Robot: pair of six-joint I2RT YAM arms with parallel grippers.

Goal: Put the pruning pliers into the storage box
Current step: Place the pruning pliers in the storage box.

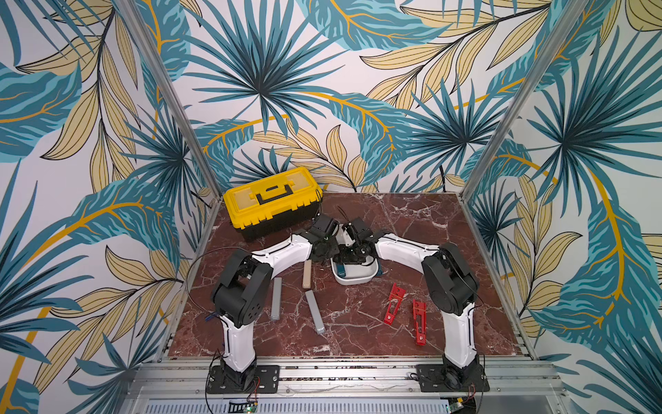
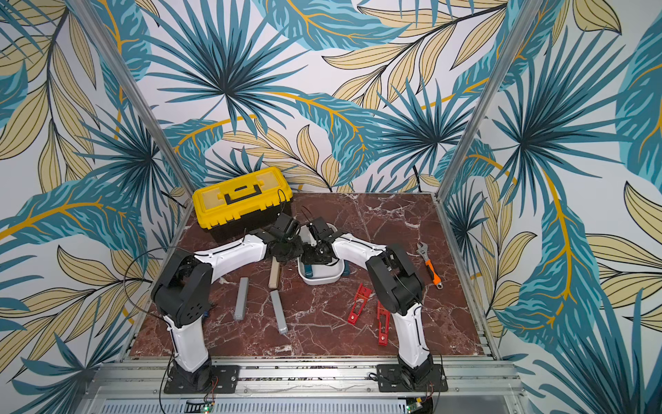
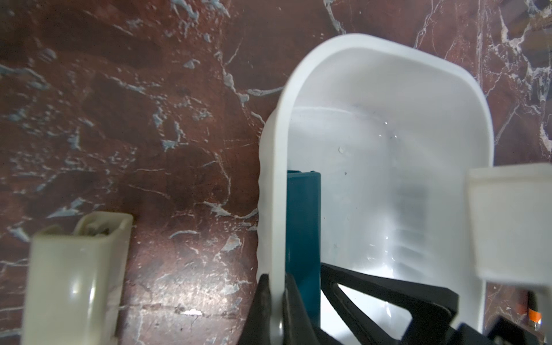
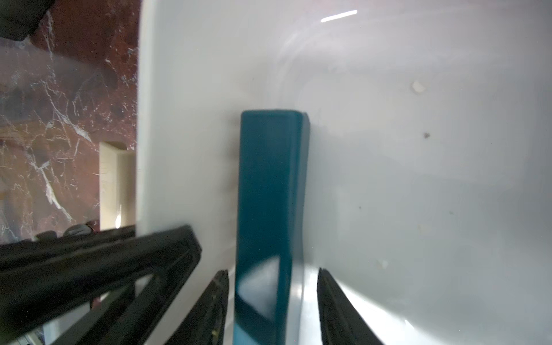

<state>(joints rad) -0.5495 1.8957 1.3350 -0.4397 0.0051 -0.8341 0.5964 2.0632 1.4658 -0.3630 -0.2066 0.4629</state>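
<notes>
Storage box (image 1: 354, 280), white, sits midway across the worktop (image 1: 412, 229), nearer its back edge. Left gripper (image 3: 276, 301) is pinched onto the box's left wall. Right gripper (image 4: 271, 277) reaches inside, jaws spread either side of a teal piece (image 4: 271, 179) lying along that wall, clear of it. Loose on the worktop: two grey pieces (image 1: 276, 299) (image 1: 314, 312) toward the left edge, two red pieces (image 1: 396, 292) (image 1: 419, 309) toward the right, a beige piece (image 1: 306, 277) just left of the box, a second teal piece (image 2: 345, 271) beside its right wall.
</notes>
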